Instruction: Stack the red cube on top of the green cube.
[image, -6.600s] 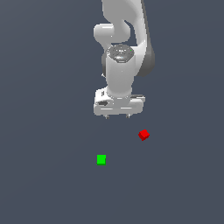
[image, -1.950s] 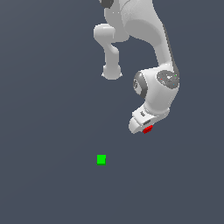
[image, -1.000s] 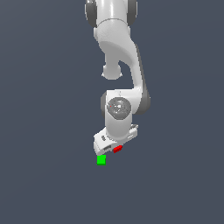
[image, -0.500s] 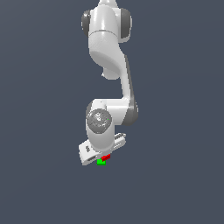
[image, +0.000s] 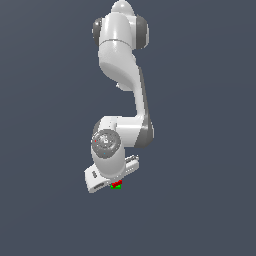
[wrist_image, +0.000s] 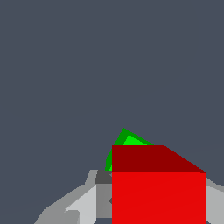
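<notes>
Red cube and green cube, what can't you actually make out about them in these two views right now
- Whether the red cube rests on the green cube: the wrist view's red cube hides most of the green.
- Both cubes in the exterior view: too small, partly under the gripper.
- How the jaws stand: the red cube and the picture's edge cut off the fingers in the wrist view.

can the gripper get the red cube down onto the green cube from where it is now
Probably yes. The gripper holds the red cube almost directly over the green cube, which peeks out just beyond it in the wrist view. Nothing lies between them, though the green one looks slightly rotated and offset.
</notes>
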